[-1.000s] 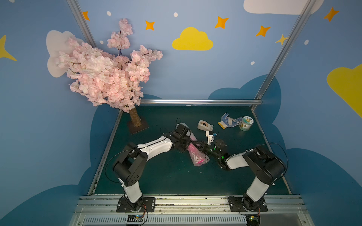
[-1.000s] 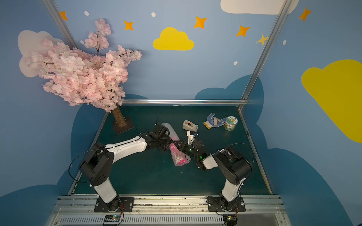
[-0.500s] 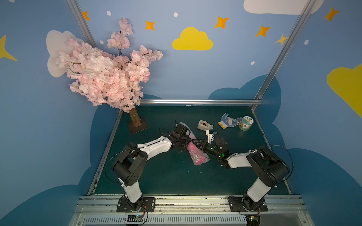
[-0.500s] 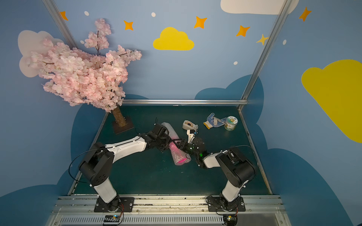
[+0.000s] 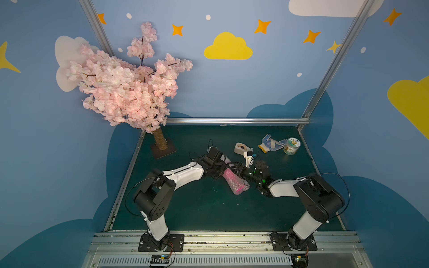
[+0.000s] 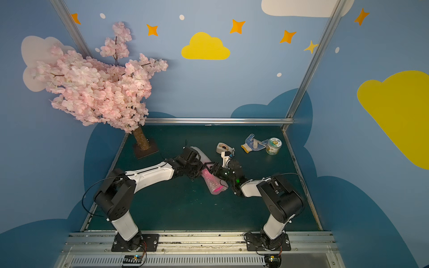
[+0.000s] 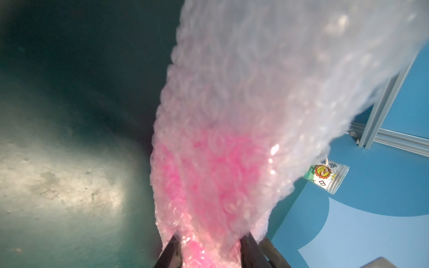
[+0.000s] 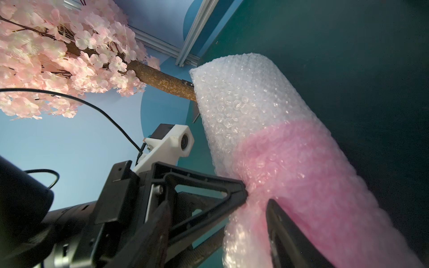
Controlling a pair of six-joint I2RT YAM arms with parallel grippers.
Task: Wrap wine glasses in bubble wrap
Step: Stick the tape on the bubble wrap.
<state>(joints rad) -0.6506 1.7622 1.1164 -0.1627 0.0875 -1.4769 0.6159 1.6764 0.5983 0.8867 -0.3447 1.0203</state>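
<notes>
The pink wine glass (image 5: 235, 183) lies on its side at mid-table, rolled inside the bubble wrap (image 5: 226, 159), and shows through it as pink (image 8: 301, 176) (image 7: 209, 181). The clear end of the bubble wrap (image 8: 243, 92) (image 7: 267, 69) extends past the glass toward the back. My left gripper (image 5: 222, 167) (image 7: 210, 251) is shut on the wrapped glass, both fingers pressed into the wrap. My right gripper (image 5: 235, 169) (image 8: 218, 201) reaches in from the opposite side with its jaws wide apart, at the roll's edge right beside the left fingers (image 8: 232, 188). Both top views show the roll (image 6: 214, 183).
A beige tape dispenser (image 5: 241, 148), a blue-and-white glove (image 5: 269, 143) and a small labelled tub (image 5: 291, 146) (image 7: 325, 174) lie at the back right. A pink blossom tree (image 5: 130, 92) on a square base (image 5: 162, 150) stands at the back left. Metal rails edge the green table (image 5: 185, 208).
My right gripper's jaws have spread wider, but the gripper itself has barely moved. The left gripper keeps its hold; the roll has barely moved.
</notes>
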